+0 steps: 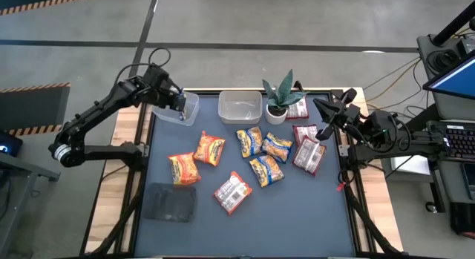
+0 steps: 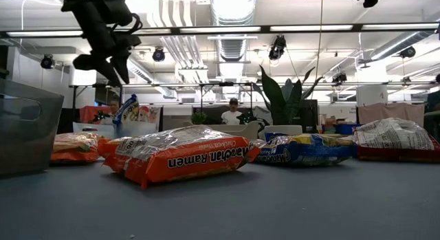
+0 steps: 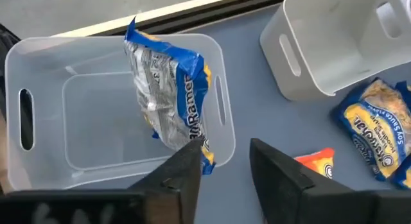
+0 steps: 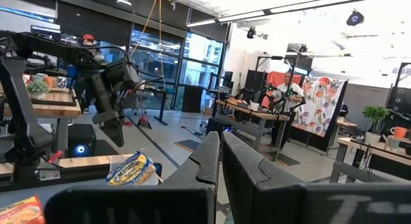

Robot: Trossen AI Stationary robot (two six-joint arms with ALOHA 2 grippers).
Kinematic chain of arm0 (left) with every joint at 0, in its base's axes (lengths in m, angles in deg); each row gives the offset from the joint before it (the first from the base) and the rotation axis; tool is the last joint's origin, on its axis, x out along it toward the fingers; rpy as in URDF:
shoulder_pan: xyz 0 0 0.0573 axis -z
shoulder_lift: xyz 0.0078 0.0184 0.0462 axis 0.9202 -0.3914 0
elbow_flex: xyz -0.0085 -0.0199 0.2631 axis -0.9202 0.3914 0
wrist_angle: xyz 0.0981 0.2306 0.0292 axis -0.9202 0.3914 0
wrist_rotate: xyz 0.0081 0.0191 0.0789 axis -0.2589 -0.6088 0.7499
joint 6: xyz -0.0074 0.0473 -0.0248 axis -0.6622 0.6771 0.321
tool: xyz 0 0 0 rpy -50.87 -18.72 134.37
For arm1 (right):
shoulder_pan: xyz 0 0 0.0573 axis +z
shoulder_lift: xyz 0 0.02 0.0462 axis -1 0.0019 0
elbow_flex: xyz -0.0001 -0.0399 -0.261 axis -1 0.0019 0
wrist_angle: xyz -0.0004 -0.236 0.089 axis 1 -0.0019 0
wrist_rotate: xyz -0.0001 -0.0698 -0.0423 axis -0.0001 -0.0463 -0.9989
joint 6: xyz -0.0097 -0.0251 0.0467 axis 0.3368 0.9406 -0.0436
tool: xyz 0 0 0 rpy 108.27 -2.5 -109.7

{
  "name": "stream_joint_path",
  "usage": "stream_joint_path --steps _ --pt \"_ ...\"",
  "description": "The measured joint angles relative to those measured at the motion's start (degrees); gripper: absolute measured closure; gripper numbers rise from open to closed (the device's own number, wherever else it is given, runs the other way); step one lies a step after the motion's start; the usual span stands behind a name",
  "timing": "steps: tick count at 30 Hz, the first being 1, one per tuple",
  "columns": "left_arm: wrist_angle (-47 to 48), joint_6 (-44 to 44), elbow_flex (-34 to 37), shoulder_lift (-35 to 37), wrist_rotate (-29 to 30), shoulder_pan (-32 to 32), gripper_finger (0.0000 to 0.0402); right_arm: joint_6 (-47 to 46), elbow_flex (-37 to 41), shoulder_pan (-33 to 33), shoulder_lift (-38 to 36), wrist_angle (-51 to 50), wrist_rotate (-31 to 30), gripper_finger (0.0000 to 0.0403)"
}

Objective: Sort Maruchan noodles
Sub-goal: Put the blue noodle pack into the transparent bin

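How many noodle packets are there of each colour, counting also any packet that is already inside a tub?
Orange-yellow packets: 3
Red-and-white packets: 3
Blue-yellow packets: 4, of which 1 stands inside the clear tub
Total: 10
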Motion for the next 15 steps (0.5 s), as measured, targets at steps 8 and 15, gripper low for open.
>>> stream_joint_path --steps 8,15 --pt "1.1 -0.3 0.1 -0.7 5.6 0.1 0.0142 0.0 0.0 0.0 0.0 0.0 0.0 0.0394" --pt "-1.1 -5.9 2.4 -3.2 10.5 4.3 0.0099 0.3 0.0 0.0 0.0 0.0 0.0 0.0394"
